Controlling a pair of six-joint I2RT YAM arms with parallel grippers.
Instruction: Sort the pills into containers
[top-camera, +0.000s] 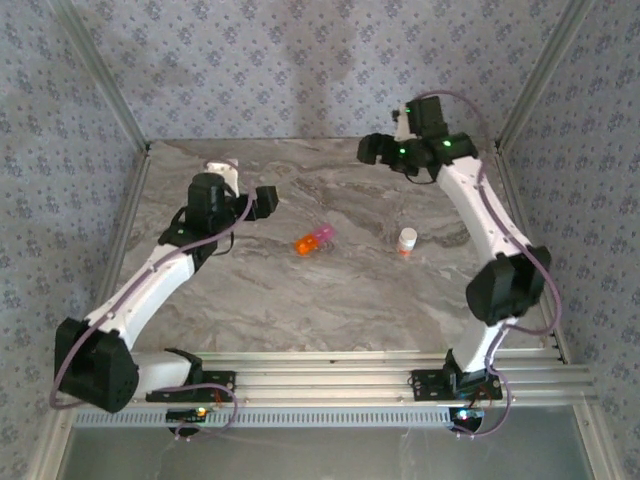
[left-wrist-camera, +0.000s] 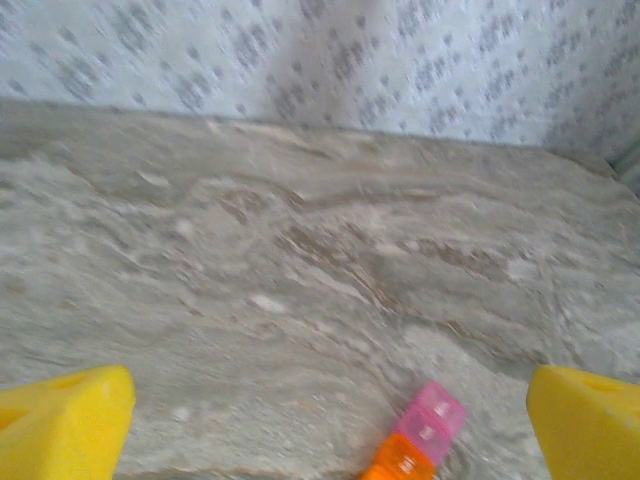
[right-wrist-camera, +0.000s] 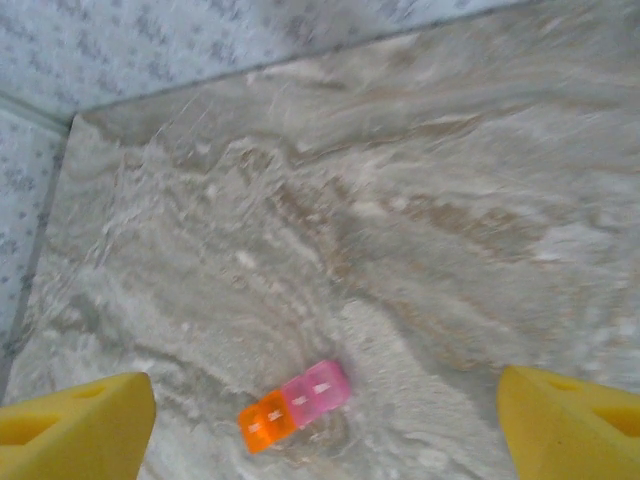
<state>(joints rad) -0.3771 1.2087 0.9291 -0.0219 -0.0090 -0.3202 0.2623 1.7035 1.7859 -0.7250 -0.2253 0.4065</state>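
Top external view: a translucent plastic strip of joined containers (top-camera: 314, 240), orange at 1 end, pink otherwise, lies centrally on the grey marbled counter (top-camera: 300, 310). A small white cylindrical bottle (top-camera: 407, 241) stands right of it. Both arms' jaws gape released, empty.

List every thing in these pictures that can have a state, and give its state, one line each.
Left gripper: open, empty.
Right gripper: open, empty.
Containers: lying on the table, held by neither gripper; lids too small to judge.
Bottle: standing upright, apart from the containers, untouched.
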